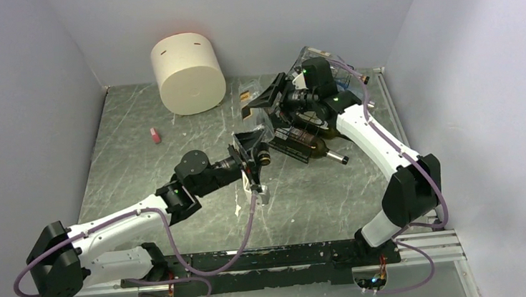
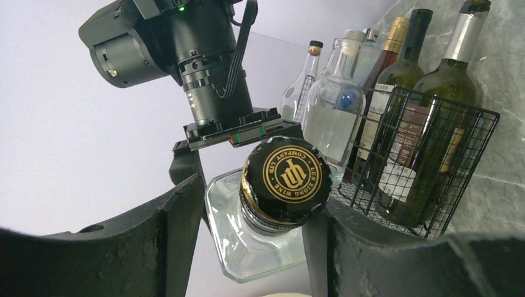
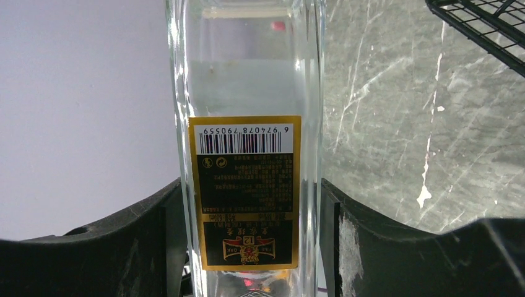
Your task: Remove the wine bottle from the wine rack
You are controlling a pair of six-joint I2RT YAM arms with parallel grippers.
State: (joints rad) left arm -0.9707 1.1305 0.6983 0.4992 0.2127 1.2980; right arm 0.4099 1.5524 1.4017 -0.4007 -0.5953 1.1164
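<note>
Your top view has even, cool, diffuse light from above: the pale walls are bright but not blown out, the arms throw only soft shadows on the grey bench (image 1: 322, 201), and the top of the cream cylinder (image 1: 181, 44) glows faintly pink. In the left wrist view the black cap (image 2: 288, 173) is sharp, while the left claw (image 2: 255, 201) sits dark and soft in the foreground and the bottles in the wine rack (image 2: 470, 161) lean with wide-angle distortion. In the right wrist view the clear bottle (image 3: 247, 74) shows bright streaks along its edges, its label crisp, and the right claw (image 3: 254, 210) is underexposed.
</note>
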